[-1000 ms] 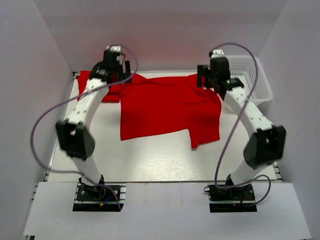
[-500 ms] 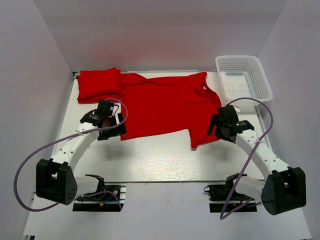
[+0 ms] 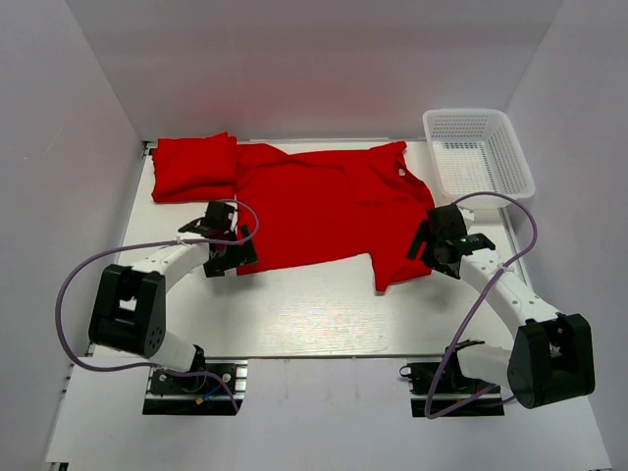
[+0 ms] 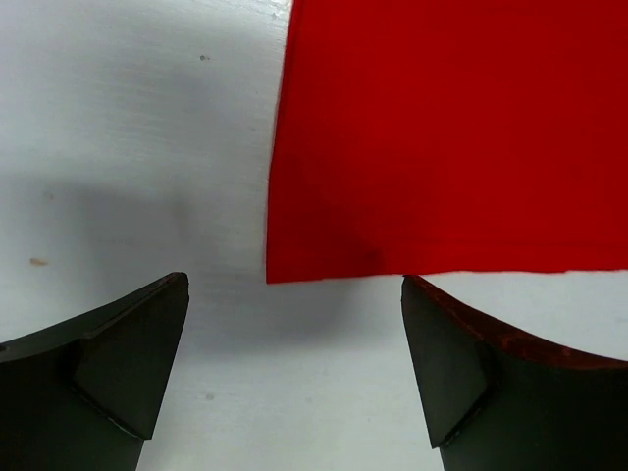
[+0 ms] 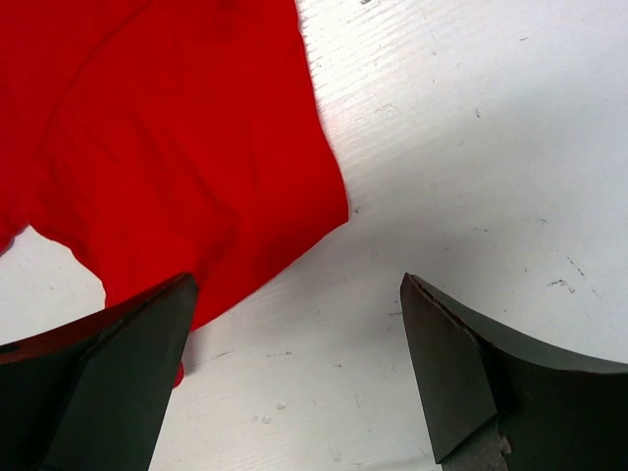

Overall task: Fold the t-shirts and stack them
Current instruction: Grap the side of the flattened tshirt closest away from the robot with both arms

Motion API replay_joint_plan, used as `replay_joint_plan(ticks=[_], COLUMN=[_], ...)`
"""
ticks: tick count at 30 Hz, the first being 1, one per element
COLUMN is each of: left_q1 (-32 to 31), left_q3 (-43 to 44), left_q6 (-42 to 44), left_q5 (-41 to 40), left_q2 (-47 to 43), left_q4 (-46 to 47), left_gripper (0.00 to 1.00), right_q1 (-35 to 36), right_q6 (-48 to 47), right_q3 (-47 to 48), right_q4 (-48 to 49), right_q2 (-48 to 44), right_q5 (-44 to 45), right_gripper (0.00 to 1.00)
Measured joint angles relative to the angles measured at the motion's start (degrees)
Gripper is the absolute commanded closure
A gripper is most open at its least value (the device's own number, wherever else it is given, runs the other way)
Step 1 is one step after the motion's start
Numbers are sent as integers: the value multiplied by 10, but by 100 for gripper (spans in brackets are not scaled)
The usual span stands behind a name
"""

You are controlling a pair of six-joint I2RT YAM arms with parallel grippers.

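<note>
A red t-shirt (image 3: pixel 324 206) lies spread flat on the white table (image 3: pixel 294 314). A folded red t-shirt (image 3: pixel 193 166) lies at the back left, touching the spread one. My left gripper (image 3: pixel 238 257) is open and empty, low over the spread shirt's near left corner (image 4: pixel 280 273), which lies just beyond the fingertips. My right gripper (image 3: pixel 424 247) is open and empty at the shirt's near right edge; its left finger (image 5: pixel 118 373) is over the cloth (image 5: pixel 177 157), the right finger over bare table.
A white plastic basket (image 3: pixel 478 149) stands at the back right corner. White walls close in the table on the left, back and right. Cables loop from both arms.
Both arms came down from the back of the table to the shirt's near corners. In the last half second the left gripper moved closer to the corner; the right barely moved.
</note>
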Motion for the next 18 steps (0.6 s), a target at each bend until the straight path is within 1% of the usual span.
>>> replay_joint_plan(ticks=[2,3,5,6,8,9,11,12,13,14,15,16,18], left_q1=[0,0,0,0,0,1,0,-1,-2,-3,-3,-3,-4], left_q3=[-9,-14,-17,-19,-20,-19,-22,-24,-26,-30,-34,-38,-50], left_q6=[-3,-5,-9,-12,-15,-16,-20,-22,-24,-26,-25,-26,-26], left_q5=[2,2,-2,-2,-2,-5,-12,-15,-17,-19,-20,-21,-20], left_q2=[17,23,31,32,38,40,44,45,45,45,45,43,35], left_q4=[19,28,42,52,69,75,90,99,104,113,121,127,141], left_gripper=[6,14,20,28,33,43,53,62,75,80,87,99,100], right_q1=[-2,-2,-4,-4,-5,-5,-6,-7,-8,-9,-10,-11,-14], right_q6=[0,0,0,-1,-1,-1,-1,-2,-2,-2,-2,-2,3], right_q3=[0,0,0,0,0,0,0,0,0,0,0,0,0], right_q4=[2,3,5,7,9,11,14,15,15,16,16,16,16], right_q2=[2,2,2,2,2,2,2,2,2,2,2,2,3], right_q5=[0,-1,-2,-3,-4,-3,-3,-2,0,1,2,3,5], right_gripper=[10,10,10,10,10,10,10,10,10,10,10,10,10])
